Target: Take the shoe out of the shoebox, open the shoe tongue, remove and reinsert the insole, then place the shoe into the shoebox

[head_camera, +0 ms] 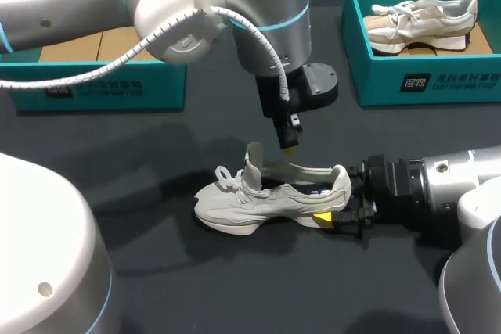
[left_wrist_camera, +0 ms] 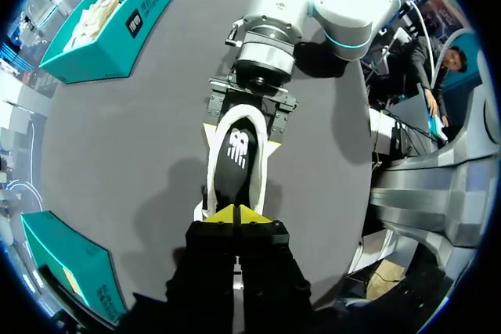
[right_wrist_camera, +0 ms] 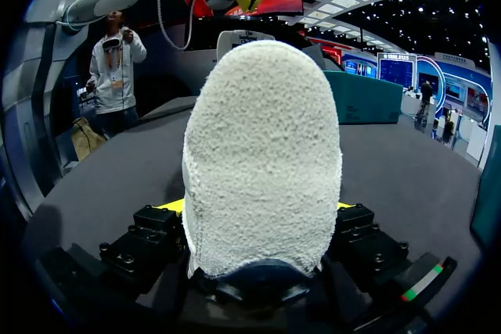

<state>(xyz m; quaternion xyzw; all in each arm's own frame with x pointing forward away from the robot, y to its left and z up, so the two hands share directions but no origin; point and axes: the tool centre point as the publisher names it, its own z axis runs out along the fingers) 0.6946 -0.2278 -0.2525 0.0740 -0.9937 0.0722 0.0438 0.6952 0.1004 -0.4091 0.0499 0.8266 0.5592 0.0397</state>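
The right gripper (head_camera: 337, 196) clamps the heel of the shoe (head_camera: 258, 197), which stands on its sole in the middle of the surface (head_camera: 156, 271), toe toward the left arm's side. The left gripper (head_camera: 288, 145), tips pressed together on nothing, hangs just above the shoe's opening, over the dark insole (left_wrist_camera: 235, 158).

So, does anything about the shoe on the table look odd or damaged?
Nothing looks damaged. The shoe sits upright on the table, its heel in the right pincer. Only the tongue stands up, pulled open, showing the insole inside.
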